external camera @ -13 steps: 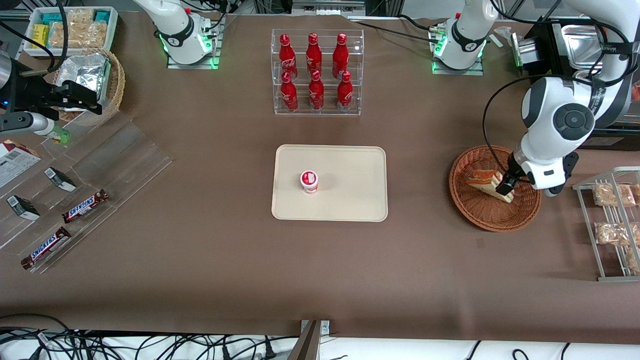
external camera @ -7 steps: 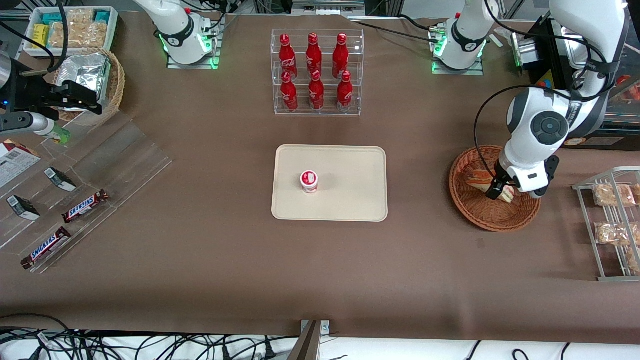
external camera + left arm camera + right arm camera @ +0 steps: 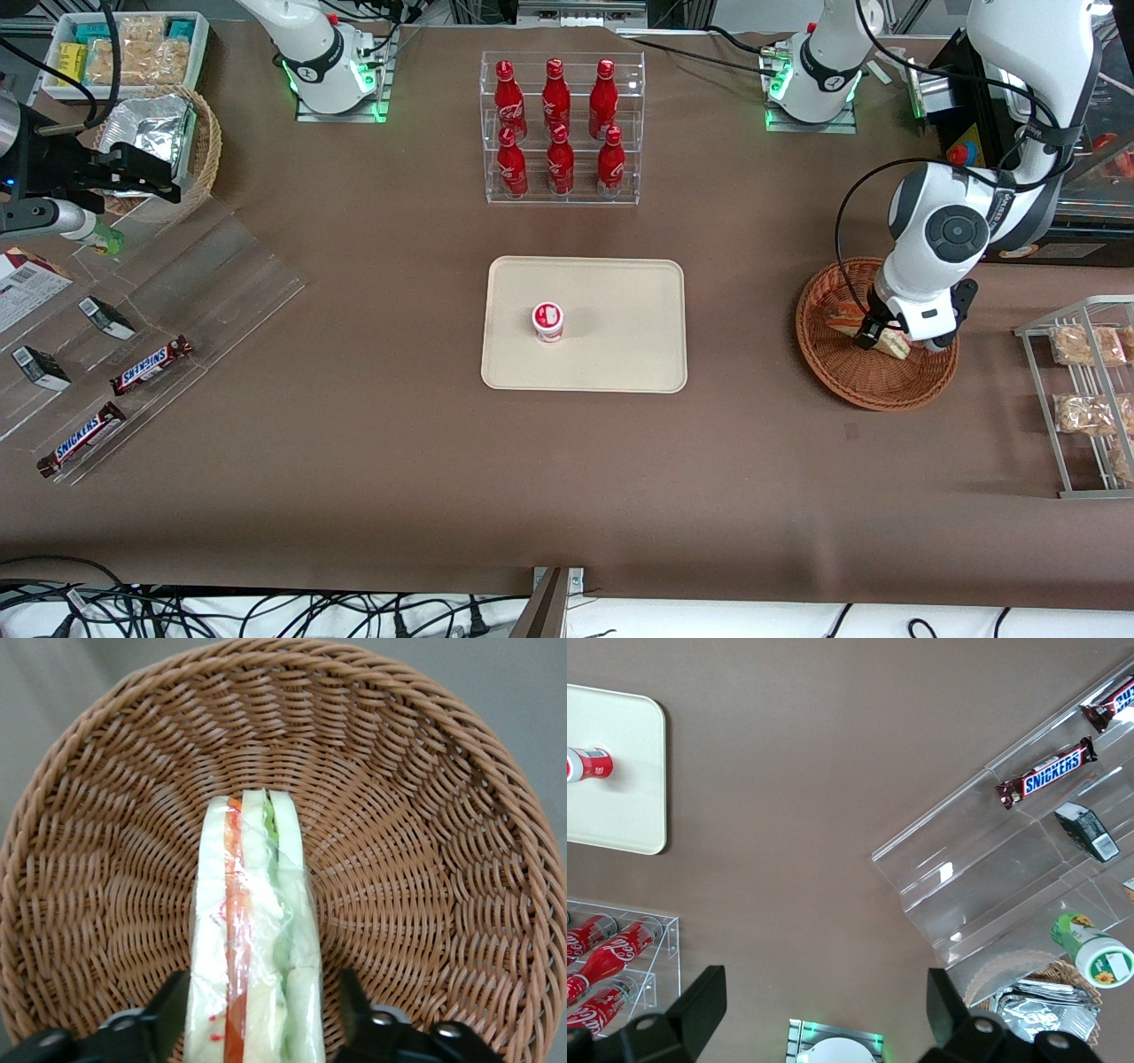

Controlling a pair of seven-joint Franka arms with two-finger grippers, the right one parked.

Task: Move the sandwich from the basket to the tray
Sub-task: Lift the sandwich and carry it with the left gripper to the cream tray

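Note:
The sandwich [image 3: 252, 930], a wrapped white-bread wedge with orange and green layers, lies in the reddish-brown wicker basket [image 3: 873, 390] toward the working arm's end of the table. In the front view the arm covers the middle of the sandwich [image 3: 842, 315]. My left gripper [image 3: 261, 1010] is down inside the basket [image 3: 425, 859], open, with one finger on each side of the sandwich's wide end. One finger rests against the bread and the other stands a little off it. The cream tray [image 3: 620, 354] lies at the table's middle.
A small red-and-white cup [image 3: 548, 322] stands on the tray. A clear rack of red bottles [image 3: 560, 128] is farther from the camera than the tray. A wire rack with snack packs [image 3: 1085, 390] stands beside the basket. Clear steps with Snickers bars [image 3: 151, 363] lie toward the parked arm's end.
The left arm has lowered into the basket. The gripper has shifted a little toward the tray along the sandwich, still open around it.

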